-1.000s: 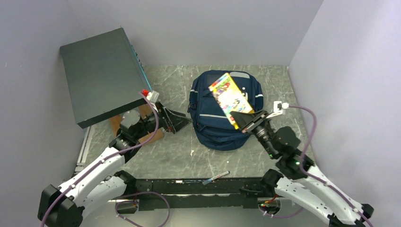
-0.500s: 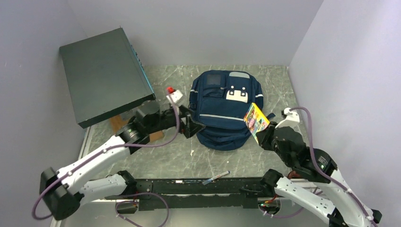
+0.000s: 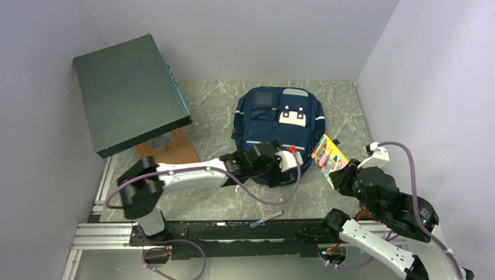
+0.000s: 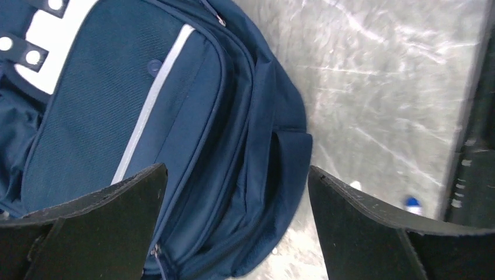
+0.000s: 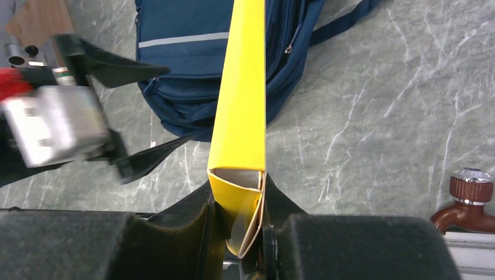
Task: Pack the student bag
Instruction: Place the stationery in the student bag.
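The navy student bag [image 3: 279, 125] lies flat on the table, its pale patch facing up. My left gripper [image 3: 273, 170] is open at the bag's near edge. In the left wrist view its fingers [image 4: 87, 227] straddle the bag's rounded edge [image 4: 233, 146] without closing on it. My right gripper [image 3: 344, 175] is shut on a yellow colourful box [image 3: 328, 156] and holds it just right of the bag. In the right wrist view the box [image 5: 242, 87] stands edge-on between the pads, pointing at the bag [image 5: 181, 52].
A big dark grey-green flat box [image 3: 129, 93] leans at the back left above a wooden block [image 3: 172, 150]. A pen [image 3: 267, 219] lies by the front rail. A brown knob [image 5: 470, 195] sits at the table's right near edge.
My left arm has swung right from the bag's left side to its near edge. My right arm has drawn the yellow box back off the bag, to its right.
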Motion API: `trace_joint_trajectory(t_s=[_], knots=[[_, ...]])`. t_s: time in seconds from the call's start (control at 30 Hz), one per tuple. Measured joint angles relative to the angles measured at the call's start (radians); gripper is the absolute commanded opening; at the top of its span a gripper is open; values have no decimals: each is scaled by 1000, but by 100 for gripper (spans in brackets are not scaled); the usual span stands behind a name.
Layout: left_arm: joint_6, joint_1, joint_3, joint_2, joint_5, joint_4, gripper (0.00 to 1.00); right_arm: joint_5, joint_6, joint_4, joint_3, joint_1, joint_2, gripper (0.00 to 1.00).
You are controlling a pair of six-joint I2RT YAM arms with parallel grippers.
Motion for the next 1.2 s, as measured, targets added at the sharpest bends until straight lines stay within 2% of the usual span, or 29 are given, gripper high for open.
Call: trace_joint_trajectory(t_s=[0.1, 0.27, 0.6, 0.7, 0.9, 1.07, 1.2], knots=[[64, -18, 63, 124, -76, -2, 88, -6, 9, -21, 6, 0, -28, 11], [120, -16, 153, 241, -192, 4, 72, -41, 20, -27, -9, 0, -73, 11], [171, -14, 254, 370, -333, 6, 63, -98, 26, -26, -60, 0, -117, 11], [171, -14, 261, 388, -349, 6, 39, -106, 26, -21, -66, 0, -117, 11], [146, -17, 266, 375, -354, -8, 26, -127, 35, -10, -106, 0, -108, 11], [64, 28, 266, 295, -266, -43, 2, -168, 49, 44, -166, 0, -109, 11], [-18, 95, 266, 237, -155, -68, 0, -216, 58, 112, -225, 0, -106, 10]])
